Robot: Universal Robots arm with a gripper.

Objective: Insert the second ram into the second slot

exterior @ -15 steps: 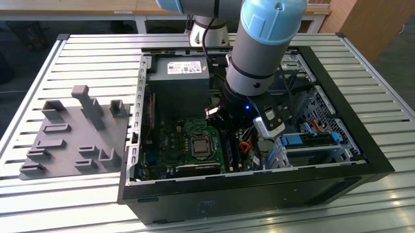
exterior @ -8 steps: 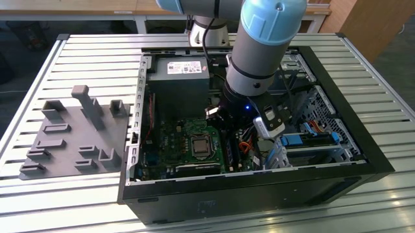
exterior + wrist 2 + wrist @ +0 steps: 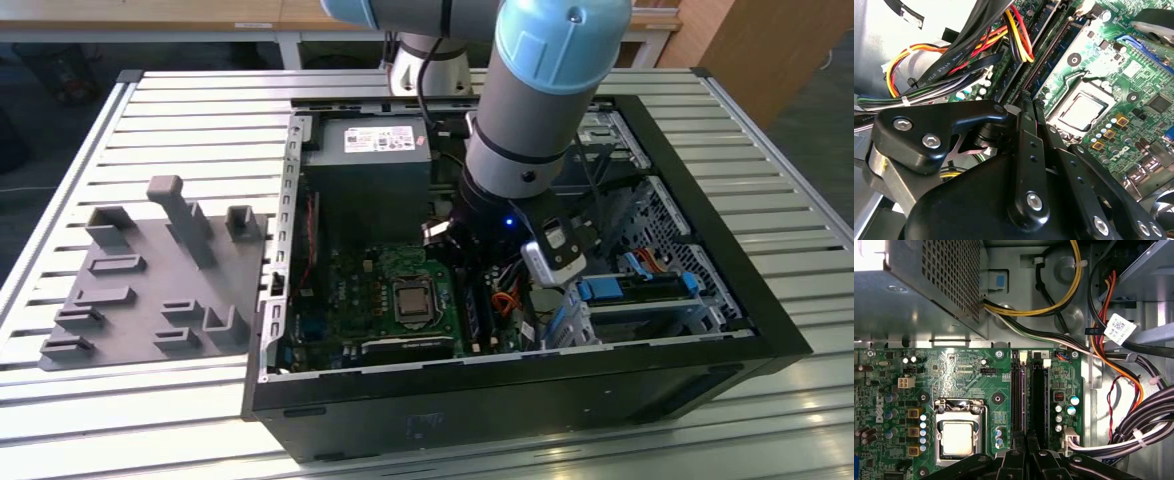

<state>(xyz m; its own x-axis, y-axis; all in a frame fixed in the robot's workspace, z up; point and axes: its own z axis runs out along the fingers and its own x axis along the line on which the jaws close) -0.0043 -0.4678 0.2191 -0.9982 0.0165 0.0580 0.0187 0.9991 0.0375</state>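
Item 1, landmark: processor socket (image 3: 959, 432), silver-capped, on the green motherboard (image 3: 969, 365). All places below are given from it.

Item 2, gripper (image 3: 1026, 452): in both wrist views its black fingers (image 3: 1026, 145) are drawn narrow, pressed side by side with no gap that I can see. The tips hang over the near end of the memory slots, just beside the socket.

Item 3, memory slots (image 3: 1030, 390): two long dark channels run parallel beside the socket on its cable side.

Item 4, second ram (image 3: 1056, 47): nothing shows between the fingers. In the second wrist view I see a thin bluish strip lying along the slot line just ahead of the fingertips. I take this for the stick, though I cannot tell which of the two channels it sits in or whether it is fully down.

Item 5, cable bundle (image 3: 1144, 415): black, red, orange and yellow leads, beyond the slots from the socket.

Item 6, power supply (image 3: 919, 280): a grey perforated box, past the motherboard edge from the socket.

Item 7, arm (image 3: 547, 90): grey and pale blue, reaching down into the open computer case (image 3: 534, 400) above the socket.

Item 8, grey fixture tray (image 3: 147, 290): outside the case on the slatted table (image 3: 200, 110), well apart from the socket, toward the exterior view's left.
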